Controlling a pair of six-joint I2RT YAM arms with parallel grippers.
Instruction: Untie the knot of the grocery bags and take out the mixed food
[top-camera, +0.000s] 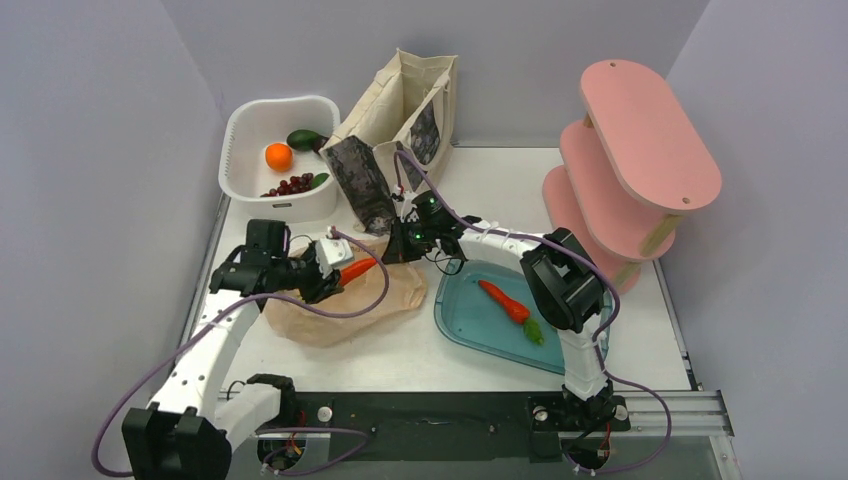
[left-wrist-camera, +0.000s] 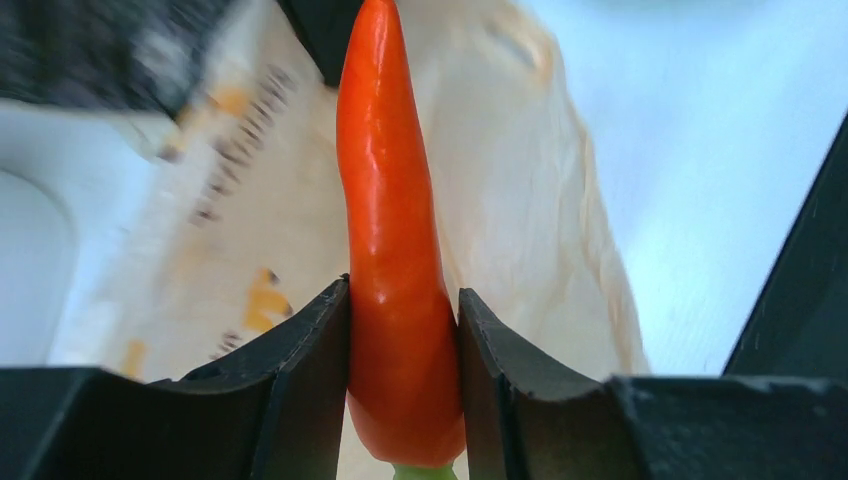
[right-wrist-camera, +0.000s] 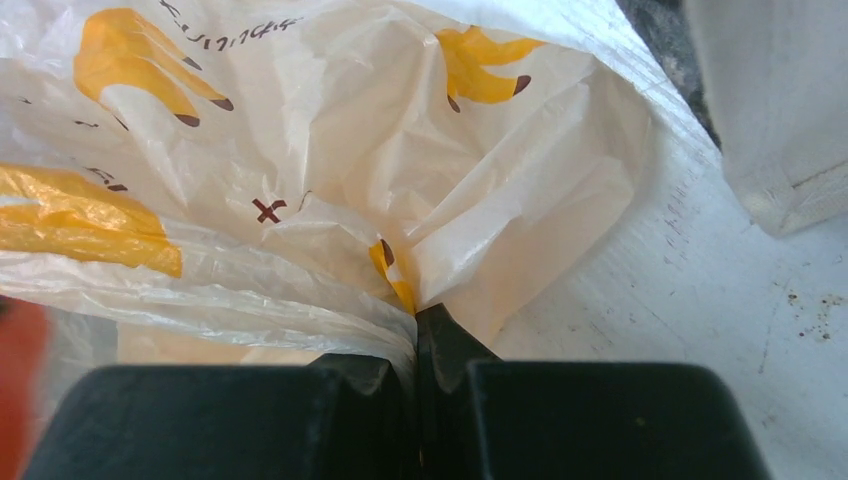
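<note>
My left gripper (top-camera: 338, 274) (left-wrist-camera: 403, 340) is shut on the thick end of an orange carrot (top-camera: 360, 268) (left-wrist-camera: 393, 220). It holds the carrot over the crinkly peach plastic bag (top-camera: 330, 310) (left-wrist-camera: 520, 200), tip pointing right. My right gripper (top-camera: 403, 238) (right-wrist-camera: 415, 330) is shut on a pinch of the bag's film (right-wrist-camera: 300, 150) at its far right edge. The knot is out of view. A second carrot (top-camera: 503, 300) with a green top lies in the teal tray (top-camera: 450, 322). The cream canvas tote (top-camera: 405, 105) stands open at the back.
A white basket (top-camera: 236, 120) at the back left holds a dark avocado (top-camera: 303, 139), a round orange fruit (top-camera: 278, 156) and dark red berries (top-camera: 292, 185). A pink tiered shelf (top-camera: 645, 150) stands at the right. Grey walls close in the table.
</note>
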